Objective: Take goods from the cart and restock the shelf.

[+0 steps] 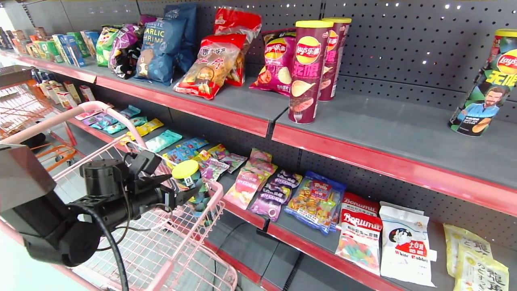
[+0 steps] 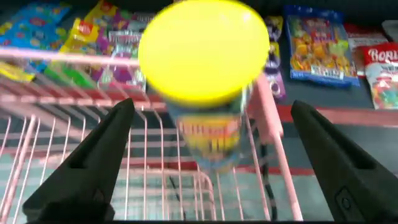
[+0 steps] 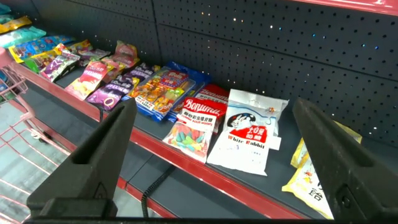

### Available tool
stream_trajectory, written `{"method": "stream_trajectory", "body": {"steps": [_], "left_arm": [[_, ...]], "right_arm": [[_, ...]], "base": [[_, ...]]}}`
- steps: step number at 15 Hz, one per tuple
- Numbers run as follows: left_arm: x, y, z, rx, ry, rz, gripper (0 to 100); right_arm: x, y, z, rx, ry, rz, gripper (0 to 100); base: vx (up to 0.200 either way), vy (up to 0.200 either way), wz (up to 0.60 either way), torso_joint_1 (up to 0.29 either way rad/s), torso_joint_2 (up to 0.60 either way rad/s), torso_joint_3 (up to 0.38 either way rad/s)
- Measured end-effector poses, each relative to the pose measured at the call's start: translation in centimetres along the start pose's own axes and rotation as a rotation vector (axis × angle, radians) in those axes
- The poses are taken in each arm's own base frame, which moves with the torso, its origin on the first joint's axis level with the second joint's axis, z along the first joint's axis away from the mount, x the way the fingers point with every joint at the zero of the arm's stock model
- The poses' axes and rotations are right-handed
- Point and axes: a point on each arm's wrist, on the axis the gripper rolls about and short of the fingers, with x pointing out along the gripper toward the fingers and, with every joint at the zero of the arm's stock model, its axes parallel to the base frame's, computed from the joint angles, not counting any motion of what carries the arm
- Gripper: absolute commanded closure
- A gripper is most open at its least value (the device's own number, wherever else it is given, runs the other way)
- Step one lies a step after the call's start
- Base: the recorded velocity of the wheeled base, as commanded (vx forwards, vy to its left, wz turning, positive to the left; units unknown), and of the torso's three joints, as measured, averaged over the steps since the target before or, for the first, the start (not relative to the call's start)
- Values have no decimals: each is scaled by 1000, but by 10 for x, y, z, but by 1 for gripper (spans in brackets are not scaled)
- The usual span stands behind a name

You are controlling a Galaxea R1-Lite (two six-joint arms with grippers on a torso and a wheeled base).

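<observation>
**A:** Where is the left gripper?

**B:** Over the pink wire cart, with its two black fingers spread wide. A tall can with a round yellow lid stands upright between them, inside the cart by the corner next to the shelving. The left wrist view shows a gap on either side of the can.

**A:** What is on the can's label?

**B:** A wrap in blue, yellow and orange. Its print cannot be made out.

**A:** And the right gripper?

**B:** Also spread wide, with nothing in it. It hangs in front of the grey lower shelf with a red front edge, above flat bags of sweets.

**A:** Which bags?

**B:** A white bag with a drawn rabbit and a red patch of lettering. Just beside it lies a red-and-white bag with coloured sweets behind a clear window. Next comes a blue bag printed with wrapped sweets. Further along lie purple and pink pouches.

**A:** And higher up?

**B:** The grey upper shelf carries two tall maroon cans with yellow lids, one behind the other. Each bears a round red-and-yellow badge and pictures of crisps. Well apart to the right stands a dark green can with a yellow lid, which carries the same kind of badge and a picture of a person in a blue shirt. To the left lean crisp bags in purple, red and dark blue.
</observation>
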Motion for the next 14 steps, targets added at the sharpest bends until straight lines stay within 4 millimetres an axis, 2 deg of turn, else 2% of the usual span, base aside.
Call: {"method": "stream_trajectory", "body": {"steps": [2,7,8,11,14], "left_arm": [[15,0,-1,7,-4,-14,0],[37,0,-5,15,-3,-32,0],[41,0,-6,18,-6,-34,100],[45,1,-8,21,1,-34,100],[37,3,-9,9,10,-18,100]], "right_arm": [[0,0,0,0,0,0,0],[0,0,0,0,0,0,0],[0,0,0,0,0,0,0],[0,0,0,0,0,0,0],[0,0,0,0,0,0,0]], "base": [[0,0,0,0,0,0],[0,0,0,0,0,0],[0,0,0,0,0,0],[0,0,0,0,0,0],[0,0,0,0,0,0]]}}
